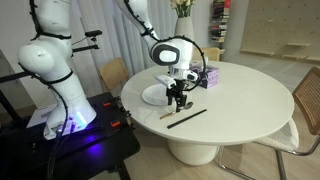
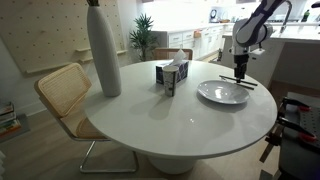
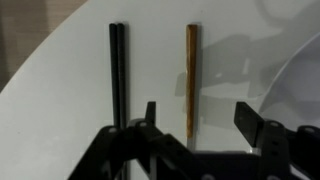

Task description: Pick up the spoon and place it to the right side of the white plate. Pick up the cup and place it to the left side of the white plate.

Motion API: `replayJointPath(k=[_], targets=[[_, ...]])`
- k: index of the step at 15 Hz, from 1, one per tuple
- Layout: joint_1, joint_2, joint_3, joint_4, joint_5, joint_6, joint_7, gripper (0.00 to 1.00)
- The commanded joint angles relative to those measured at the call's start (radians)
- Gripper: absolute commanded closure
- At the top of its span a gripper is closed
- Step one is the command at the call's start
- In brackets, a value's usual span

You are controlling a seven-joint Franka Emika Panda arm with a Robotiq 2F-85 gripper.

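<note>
Gripper (image 3: 197,118) jaws are seen spread wide over the table (image 3: 60,120), with nothing pinched. The spoon (image 3: 190,70) is laid flat below them, between the white plate (image 3: 305,80) and the black stick (image 3: 118,70), near the table edge.

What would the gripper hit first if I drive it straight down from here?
Most likely the slim brownish rod on the table. In the wrist view it lies between the open fingers of the gripper. The fingers would straddle it and reach the tabletop; how far is unclear.
</note>
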Motion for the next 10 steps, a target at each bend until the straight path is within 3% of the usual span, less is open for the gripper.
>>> replayJointPath(k=[1, 6, 10], targets=[[0.01, -0.074, -0.003, -0.026, -0.021, 0.015, 0.025, 0.0], [0.03, -0.211, -0.014, -0.051, -0.064, 0.006, 0.029, 0.0], [0.083, -0.337, -0.013, -0.084, -0.196, 0.008, 0.088, 0.0]])
